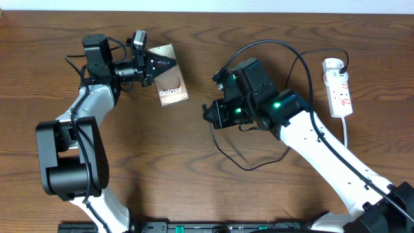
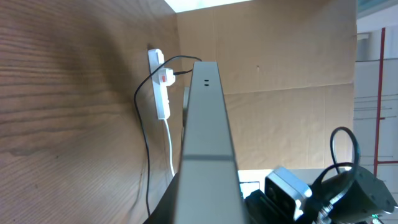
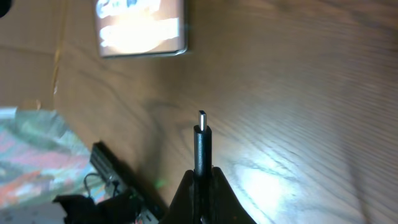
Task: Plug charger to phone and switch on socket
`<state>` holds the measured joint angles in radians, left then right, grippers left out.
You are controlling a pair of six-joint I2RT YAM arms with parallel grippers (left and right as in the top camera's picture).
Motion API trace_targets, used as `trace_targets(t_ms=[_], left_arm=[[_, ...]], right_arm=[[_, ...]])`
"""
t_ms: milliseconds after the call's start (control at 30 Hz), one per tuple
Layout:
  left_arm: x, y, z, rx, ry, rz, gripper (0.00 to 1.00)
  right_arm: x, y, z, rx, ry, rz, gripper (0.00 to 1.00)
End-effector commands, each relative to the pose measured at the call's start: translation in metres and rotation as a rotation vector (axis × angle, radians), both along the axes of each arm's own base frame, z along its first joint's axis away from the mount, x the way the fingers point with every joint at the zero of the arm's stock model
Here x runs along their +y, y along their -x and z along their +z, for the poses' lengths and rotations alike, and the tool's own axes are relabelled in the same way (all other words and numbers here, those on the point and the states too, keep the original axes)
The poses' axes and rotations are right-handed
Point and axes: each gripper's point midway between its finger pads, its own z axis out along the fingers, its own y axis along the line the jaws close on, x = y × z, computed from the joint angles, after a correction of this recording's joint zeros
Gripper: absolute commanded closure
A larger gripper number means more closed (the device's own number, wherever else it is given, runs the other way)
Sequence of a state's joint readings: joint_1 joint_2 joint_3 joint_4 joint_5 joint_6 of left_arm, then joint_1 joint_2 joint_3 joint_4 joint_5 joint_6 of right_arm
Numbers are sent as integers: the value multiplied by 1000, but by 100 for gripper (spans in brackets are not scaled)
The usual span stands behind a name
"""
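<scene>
My left gripper (image 1: 158, 65) is shut on the top end of the phone (image 1: 173, 83), whose bronze face with white lettering shows in the overhead view. In the left wrist view the phone's grey edge (image 2: 205, 124) runs straight up the middle. My right gripper (image 1: 209, 113) hovers right of the phone and is shut on the charger (image 3: 202, 146), just behind its connector tip (image 3: 202, 118). That tip points towards the phone (image 3: 142, 28), with bare table between them. The thin black charger cable (image 1: 272, 43) loops back to the white socket (image 1: 339, 87) at the far right, where its plug (image 2: 181, 72) is seated.
A white cord (image 1: 346, 133) runs from the socket towards the table's near edge. A slack loop of the charger cable (image 1: 246, 167) lies on the wood under the right arm. A cardboard wall (image 2: 280, 74) stands beyond the table.
</scene>
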<state>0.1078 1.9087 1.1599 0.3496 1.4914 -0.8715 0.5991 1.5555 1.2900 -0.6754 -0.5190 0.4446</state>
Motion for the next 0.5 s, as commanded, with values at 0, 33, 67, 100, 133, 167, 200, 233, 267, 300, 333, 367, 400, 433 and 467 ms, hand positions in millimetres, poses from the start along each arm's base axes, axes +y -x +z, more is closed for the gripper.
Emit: trace_targets(t_ms=[0, 33, 67, 100, 133, 167, 200, 233, 267, 300, 333, 367, 400, 433, 467], left_arm=[[1, 2, 16, -39, 16, -31, 93], [2, 2, 16, -39, 16, -30, 93], [2, 2, 16, -39, 16, -29, 93], [3, 2, 16, -39, 16, -26, 93], [5, 1, 16, -40, 15, -23, 93], [6, 1, 16, -40, 15, -19, 93], [8, 1, 16, -40, 15, -16, 93], [9, 0, 16, -41, 15, -13, 93], [11, 0, 16, -43, 15, -10, 93], [13, -1, 16, -44, 15, -5, 93], [14, -1, 16, -44, 14, -2, 93], [15, -1, 16, -44, 14, 1, 93], [16, -2, 16, -45, 14, 3, 93], [16, -2, 17, -48, 14, 3, 93], [16, -2, 17, -54, 13, 3, 93]], right_arm=[[14, 12, 18, -33, -71, 101, 99], [16, 14, 19, -32, -75, 107, 99], [16, 14, 19, -32, -75, 109, 99], [17, 15, 19, -32, -75, 111, 99], [17, 15, 19, -33, -75, 113, 99], [17, 16, 19, -33, -77, 117, 99], [17, 16, 19, -36, -78, 122, 99], [17, 16, 19, -36, -78, 122, 99], [17, 16, 19, -37, -78, 122, 99], [17, 16, 19, -41, -78, 127, 99], [18, 16, 19, -46, -77, 132, 99], [17, 16, 19, -52, -76, 137, 99], [18, 16, 19, -57, -76, 142, 99], [19, 17, 20, -64, -79, 155, 99], [21, 19, 22, -79, -88, 181, 99]])
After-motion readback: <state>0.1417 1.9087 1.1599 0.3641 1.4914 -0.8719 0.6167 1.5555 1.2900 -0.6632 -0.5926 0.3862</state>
